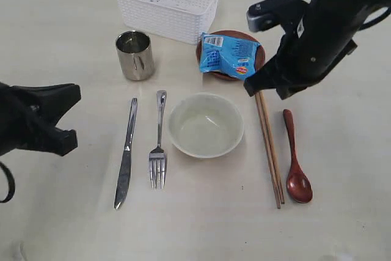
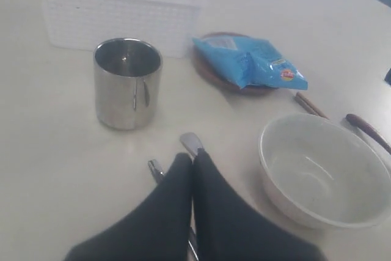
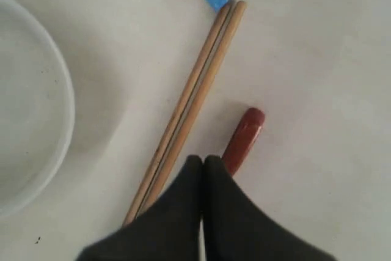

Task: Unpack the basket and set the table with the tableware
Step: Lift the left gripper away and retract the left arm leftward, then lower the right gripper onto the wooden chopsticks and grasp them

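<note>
Left fingers (image 2: 171, 203) and right fingers (image 3: 177, 209) tight together, both empty

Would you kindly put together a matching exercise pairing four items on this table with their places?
1 snack packet
2 spoon
3 mug
4 fork

A between knife and bowl
B on the plate
C beside the chopsticks, on the side away from the bowl
D upright beside the basket

Pairs: 1-B, 2-C, 3-D, 4-A
</note>
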Tool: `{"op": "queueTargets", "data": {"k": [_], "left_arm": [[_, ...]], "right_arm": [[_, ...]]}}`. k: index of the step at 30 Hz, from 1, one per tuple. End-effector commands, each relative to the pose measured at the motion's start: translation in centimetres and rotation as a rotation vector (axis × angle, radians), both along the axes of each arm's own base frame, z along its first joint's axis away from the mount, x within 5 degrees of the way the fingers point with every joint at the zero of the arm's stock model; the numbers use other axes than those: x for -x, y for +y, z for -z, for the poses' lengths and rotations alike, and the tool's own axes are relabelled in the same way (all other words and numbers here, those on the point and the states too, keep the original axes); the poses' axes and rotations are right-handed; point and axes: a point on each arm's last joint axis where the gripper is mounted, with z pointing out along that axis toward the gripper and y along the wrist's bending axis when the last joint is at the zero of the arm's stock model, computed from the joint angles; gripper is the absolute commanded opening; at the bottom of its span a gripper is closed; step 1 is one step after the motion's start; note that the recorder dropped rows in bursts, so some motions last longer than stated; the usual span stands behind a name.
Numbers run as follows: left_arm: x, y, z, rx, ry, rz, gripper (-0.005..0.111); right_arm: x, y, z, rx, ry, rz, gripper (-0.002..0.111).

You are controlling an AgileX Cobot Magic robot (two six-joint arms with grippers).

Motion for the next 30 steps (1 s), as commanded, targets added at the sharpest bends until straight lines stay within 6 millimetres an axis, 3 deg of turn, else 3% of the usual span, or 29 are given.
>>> {"op": "queueTargets", "data": {"k": [1, 5, 11, 22, 30], "left_arm": [[1.4, 1.0, 0.3, 0.037, -0.034, -0.004, 0.0], [1.7, 1.1, 0.0, 0.048, -0.05, -0.004, 0.0], [1.7, 1.1, -0.1, 0.046, -0.054, -0.001, 0.0], [1.7, 1.1, -0.1, 0.046, -0.054, -0.001, 0.0], [1.7, 1.1, -0.1, 0.046, -0.054, -0.001, 0.0]], "right_arm": [[0.6, -0.4, 1.9, -0.056, -0.057, 0.036, 0.019], [0.6, -0.5, 2.7, -0.065, -0.047, 0.08, 0.041], [0.1, -0.3, 4.3, -0.05, -0.023, 0.111, 0.035], [-0.8, 0.3, 7.3, -0.077, -0.01, 0.183, 0.035], [-1.1, 0.2, 7.6, -0.067, -0.032, 0.208, 0.035]]}}
